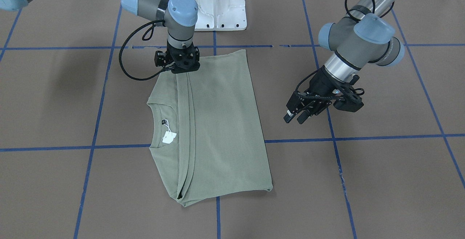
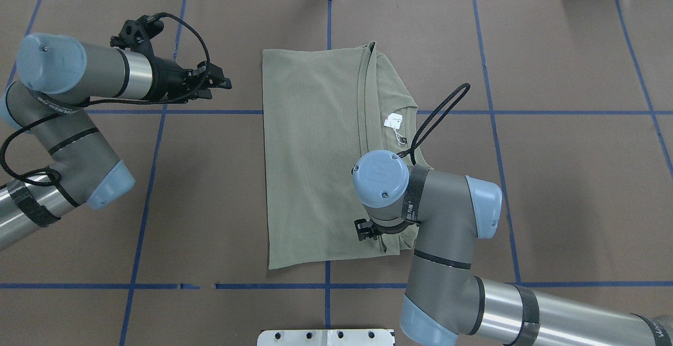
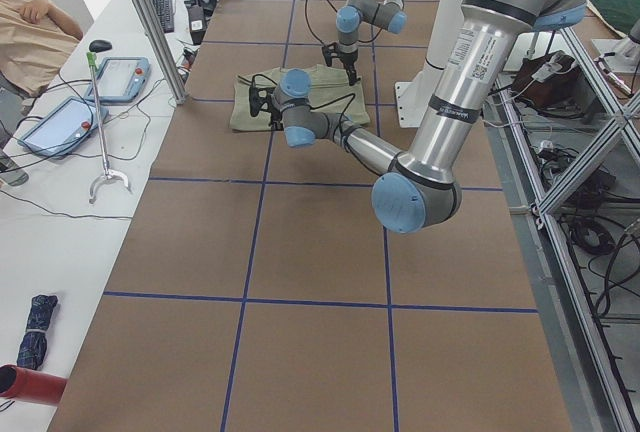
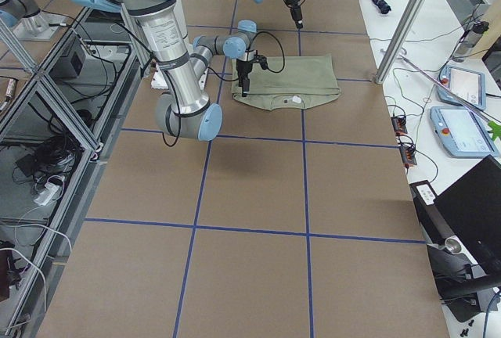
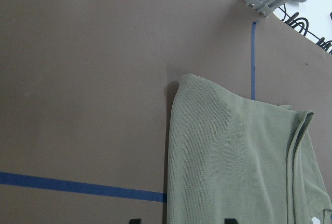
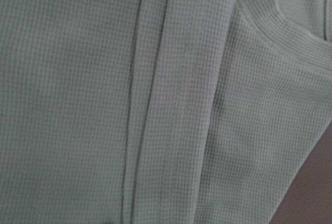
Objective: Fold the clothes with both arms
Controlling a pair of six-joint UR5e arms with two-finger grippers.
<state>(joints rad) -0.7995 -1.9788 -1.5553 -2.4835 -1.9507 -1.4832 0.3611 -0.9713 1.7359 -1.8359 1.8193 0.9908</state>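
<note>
The sage-green knit shirt (image 2: 315, 151) lies flat near the middle of the worktop (image 2: 552, 177). It is already doubled lengthwise, with its ribbed collar (image 1: 157, 122) and white hang tag (image 1: 169, 137) towards the robot's right. It looks light, soft and quite limp, so it should sag from any single hold and drag across the brown surface rather than slide cleanly. The stacked layers along the long fold are likely to slip apart unless they are pinched together. The best places to grip seem to be the two corners of one short edge, taken through all layers and one per arm, so the cloth lifts evenly. The right gripper (image 1: 183, 67) points straight down onto the shirt at the edge nearest the robot's side of the worktop. Its wrist view shows only fabric, but it is open and not pinching. The left gripper (image 1: 295, 119) hovers off the shirt's other long side, well apart from the cloth, its fingers (image 1: 300, 119) spread and empty.
</note>
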